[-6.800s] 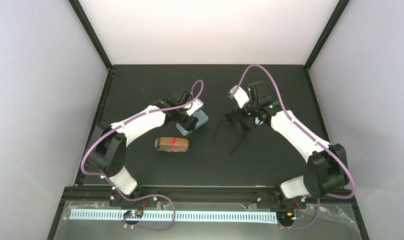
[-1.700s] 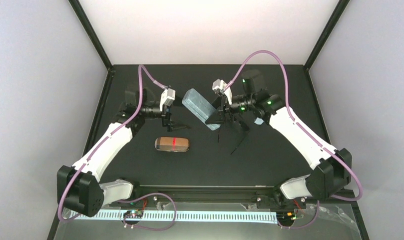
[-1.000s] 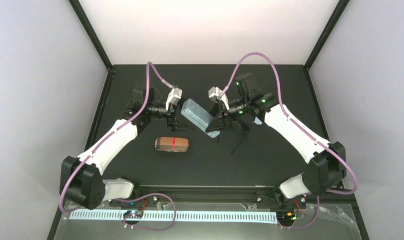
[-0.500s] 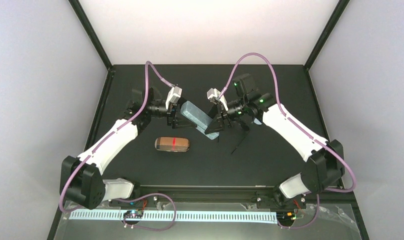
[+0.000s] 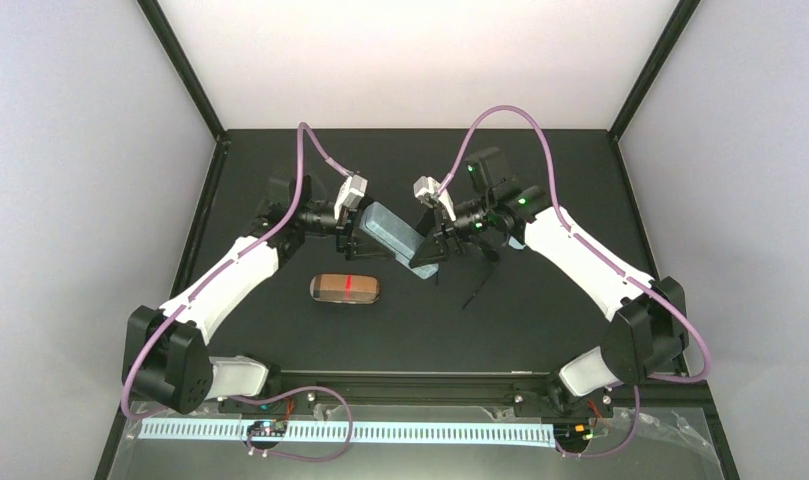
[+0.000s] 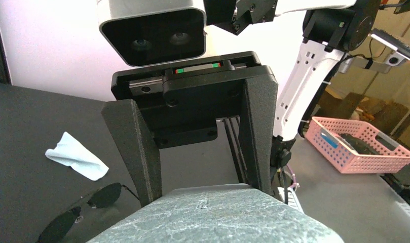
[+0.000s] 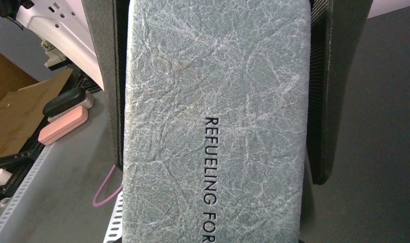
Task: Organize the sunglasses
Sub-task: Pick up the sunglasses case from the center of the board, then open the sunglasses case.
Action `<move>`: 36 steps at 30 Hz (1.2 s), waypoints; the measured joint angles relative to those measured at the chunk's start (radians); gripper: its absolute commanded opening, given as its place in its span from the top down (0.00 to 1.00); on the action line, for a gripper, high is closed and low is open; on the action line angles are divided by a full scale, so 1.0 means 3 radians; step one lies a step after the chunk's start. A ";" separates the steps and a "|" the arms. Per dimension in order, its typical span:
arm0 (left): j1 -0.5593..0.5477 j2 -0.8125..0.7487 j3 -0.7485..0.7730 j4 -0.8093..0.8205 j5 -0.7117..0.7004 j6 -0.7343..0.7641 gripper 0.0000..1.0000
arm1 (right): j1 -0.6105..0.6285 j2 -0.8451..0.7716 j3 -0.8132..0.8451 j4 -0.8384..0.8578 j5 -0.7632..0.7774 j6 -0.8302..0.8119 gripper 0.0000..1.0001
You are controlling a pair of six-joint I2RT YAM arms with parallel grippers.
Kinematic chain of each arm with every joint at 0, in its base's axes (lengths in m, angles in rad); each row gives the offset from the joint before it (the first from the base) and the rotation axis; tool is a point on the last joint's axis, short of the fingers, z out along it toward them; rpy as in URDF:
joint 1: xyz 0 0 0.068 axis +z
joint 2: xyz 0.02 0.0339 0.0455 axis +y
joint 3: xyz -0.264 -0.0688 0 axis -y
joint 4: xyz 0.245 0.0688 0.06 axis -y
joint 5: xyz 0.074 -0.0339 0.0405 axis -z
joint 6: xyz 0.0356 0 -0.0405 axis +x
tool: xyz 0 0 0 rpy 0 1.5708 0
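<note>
A blue-grey case (image 5: 392, 232) hangs slanted above the black table (image 5: 310, 170), and my right gripper (image 5: 438, 245) is shut on its lower right end. The right wrist view shows my left gripper with a finger on each long side of the case (image 7: 213, 121). At the case's upper left end is my left gripper (image 5: 358, 232). Its own fingers do not show in the left wrist view, where the case (image 6: 213, 215) fills the bottom under the right gripper's fingers (image 6: 137, 152). Black sunglasses (image 5: 477, 272) lie unfolded on the table below the right arm, lenses (image 6: 105, 195) down.
A tan case (image 5: 345, 288) with a red band lies on the table in front of the left gripper. A light blue cloth (image 6: 73, 157) lies beyond the sunglasses, mostly hidden under the right arm in the top view.
Over the last two seconds my left gripper moved right, up to the free end of the case. My right gripper carried the case slightly left and down. Since half a second ago almost nothing has moved.
</note>
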 measured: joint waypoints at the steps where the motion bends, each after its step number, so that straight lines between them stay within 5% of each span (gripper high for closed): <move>1: 0.0000 0.0000 0.0000 -0.0023 0.0003 0.0028 0.10 | 0.0000 0.0000 0.0000 0.0008 -0.0003 0.0010 0.64; 16: 0.0000 0.0000 0.0000 -0.0108 0.0036 0.0050 0.44 | -0.0013 0.0000 0.0000 0.0017 -0.0037 0.0005 0.62; 22: 0.0000 0.0000 0.0000 -0.0106 0.0033 0.0028 0.67 | -0.0013 0.0000 0.0000 0.0017 -0.0036 0.0010 0.45; 28: 0.0000 0.0000 0.0000 -0.0107 0.0025 0.0029 0.91 | -0.0011 0.0000 0.0000 0.0039 -0.0004 0.0047 0.15; 30: -0.0001 0.0001 0.0000 -0.0109 -0.0009 0.0031 0.98 | -0.0013 0.0000 0.0022 0.0057 0.0038 0.0067 0.12; 36: -0.0001 0.0001 0.0000 -0.0109 -0.0078 0.0037 0.98 | 0.0004 0.0014 0.0184 0.0052 0.0094 0.0094 0.11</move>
